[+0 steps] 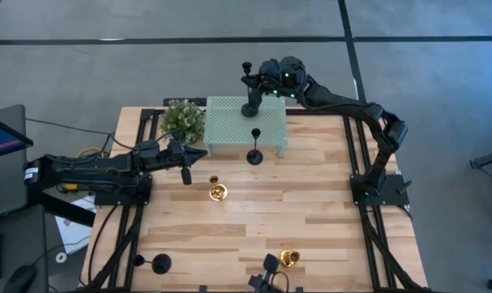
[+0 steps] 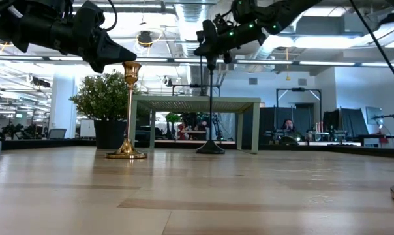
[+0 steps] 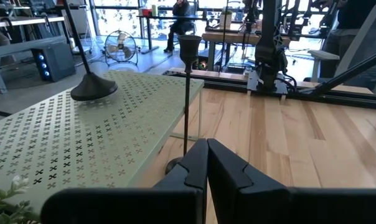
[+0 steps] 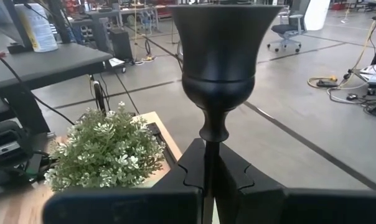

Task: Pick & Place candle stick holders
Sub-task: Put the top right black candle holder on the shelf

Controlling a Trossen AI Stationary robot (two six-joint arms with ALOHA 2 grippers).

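My right gripper [image 1: 259, 81] is over the far edge of the green perforated stand [image 1: 230, 134], shut on a black candle stick holder [image 1: 250, 104] whose round base [image 3: 93, 90] sits on the stand's top. A second black holder [image 1: 255, 155] stands upright on the table just in front of the stand. A gold holder [image 1: 217, 191] stands at mid-table, and another gold one [image 1: 289, 259] at the near edge. A third black holder [image 1: 160, 262] is near left. My left gripper [image 1: 186, 173] is shut and empty, hovering left of the first gold holder. My right gripper pinches the black holder's thin stem [image 4: 208, 146] between its two fingers, right under the cup [image 4: 219, 56]. The fingers come roughly level from the table's right side and lie across the stem. The stem leans, with the base on the stand's top.
A small green potted plant [image 1: 183, 119] stands at the stand's left end, close to my left arm. A dark camera mount [image 1: 266, 267] sits at the near edge beside the gold holder. Bare wood lies at mid-table and to the right.
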